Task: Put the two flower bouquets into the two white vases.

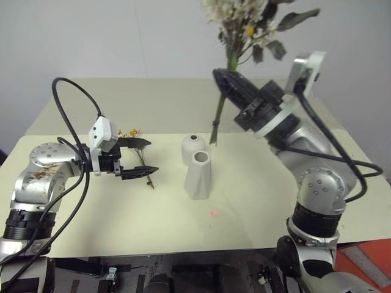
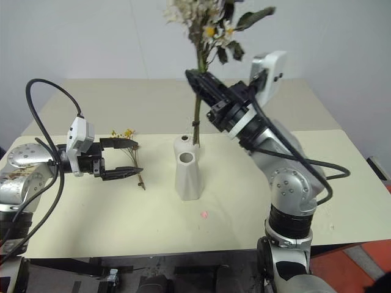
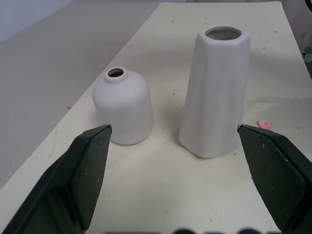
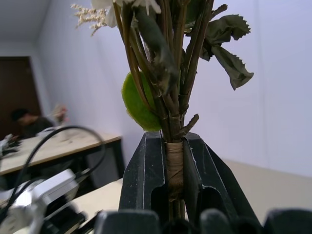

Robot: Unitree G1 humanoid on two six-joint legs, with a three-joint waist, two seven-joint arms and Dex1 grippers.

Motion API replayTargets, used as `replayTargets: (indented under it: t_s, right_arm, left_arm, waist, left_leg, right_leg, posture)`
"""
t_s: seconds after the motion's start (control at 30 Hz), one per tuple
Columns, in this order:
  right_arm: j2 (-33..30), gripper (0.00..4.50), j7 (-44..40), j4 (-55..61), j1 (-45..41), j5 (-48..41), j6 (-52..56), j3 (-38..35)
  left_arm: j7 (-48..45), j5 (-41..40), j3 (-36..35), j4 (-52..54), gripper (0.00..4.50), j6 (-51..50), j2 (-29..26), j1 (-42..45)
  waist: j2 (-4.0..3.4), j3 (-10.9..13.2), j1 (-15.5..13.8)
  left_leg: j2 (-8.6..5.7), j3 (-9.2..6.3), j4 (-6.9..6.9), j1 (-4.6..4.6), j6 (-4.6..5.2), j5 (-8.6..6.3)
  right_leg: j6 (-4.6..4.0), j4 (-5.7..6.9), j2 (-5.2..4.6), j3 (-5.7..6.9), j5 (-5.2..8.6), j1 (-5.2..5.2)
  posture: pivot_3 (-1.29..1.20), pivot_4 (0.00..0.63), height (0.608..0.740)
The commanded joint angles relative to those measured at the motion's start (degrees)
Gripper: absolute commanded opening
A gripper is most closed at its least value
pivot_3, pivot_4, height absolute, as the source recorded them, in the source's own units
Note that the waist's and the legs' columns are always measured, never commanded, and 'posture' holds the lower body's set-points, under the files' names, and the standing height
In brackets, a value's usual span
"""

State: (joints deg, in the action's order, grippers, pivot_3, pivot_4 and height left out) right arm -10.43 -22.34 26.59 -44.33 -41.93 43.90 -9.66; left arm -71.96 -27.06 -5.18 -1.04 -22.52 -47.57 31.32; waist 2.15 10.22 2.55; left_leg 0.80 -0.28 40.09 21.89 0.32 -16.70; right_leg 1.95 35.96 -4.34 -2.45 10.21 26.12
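My right gripper (image 1: 222, 82) is raised above the table, shut on the stems of the larger bouquet (image 1: 244, 24), a bunch of cream sprigs and green leaves. The stem ends (image 1: 214, 135) hang just right of and above the short round white vase (image 1: 193, 148). The taller tapered white vase (image 1: 199, 174) stands right in front of the short one. In the right wrist view the bound stems (image 4: 174, 165) sit clamped between the fingers. My left gripper (image 1: 153, 157) hovers open, level, left of the vases. The small sprig with yellow blossoms (image 1: 130, 132) lies on the table beneath its fingertips.
A small pink spot (image 1: 215, 213) marks the cream table (image 1: 263, 213) in front of the tall vase. A second table (image 1: 159, 104) adjoins at the back. A person (image 4: 24, 122) sits at a desk far behind in the right wrist view.
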Motion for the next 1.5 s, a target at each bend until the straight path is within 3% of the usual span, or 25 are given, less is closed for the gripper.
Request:
replayTargets:
  t_s: [0.03, 0.27, 0.6, 1.5]
  right_arm:
    - [0.2, 0.19, -0.1, 2.2, -0.6, -2.9, -2.2, -0.2]
    - [-0.2, 0.19, -0.8, 1.5, 0.4, -6.0, -1.7, 0.9]
    - [0.6, 0.19, -1.9, -2.7, 1.0, -3.4, -5.6, 4.3]
    - [0.0, 0.19, -1.8, -3.9, 1.5, -3.3, -8.3, 5.7]
  left_arm:
    - [-0.1, -0.1, -0.6, 0.4, 4.50, 0.1, -0.9, 1.2]
    - [-2.5, -2.7, -1.7, 0.8, 4.50, -0.4, -0.7, 1.2]
    - [-5.3, -6.4, -2.8, 0.6, 4.50, -1.9, -1.2, 2.1]
    - [-4.7, -5.5, -3.0, 1.8, 4.50, -2.6, -1.5, 1.4]
  waist:
    - [0.00, 0.0, 0.0]
    - [0.00, 0.0, 0.1]
    - [0.00, 0.0, 0.1]
    - [-0.01, 0.0, 0.1]
  left_leg:
    - [0.00, 0.00, 0.00, 0.00, 0.00, 0.00]
    - [0.01, 0.00, -0.01, -0.01, 0.00, 0.00]
    - [0.01, 0.00, -0.01, -0.01, 0.00, 0.00]
    - [0.01, 0.00, -0.01, -0.02, 0.00, 0.00]
  right_leg:
    - [0.00, 0.00, 0.00, 0.00, 0.00, 0.00]
    - [0.00, 0.00, 0.01, 0.00, 0.00, 0.00]
    - [0.00, 0.00, 0.02, 0.00, 0.00, 0.00]
    - [0.00, 0.00, 0.02, 0.00, 0.00, 0.00]
  posture:
    - [0.00, 0.150, 0.740]
    - [0.00, 0.150, 0.740]
    - [0.00, 0.150, 0.740]
    - [0.00, 0.150, 0.740]
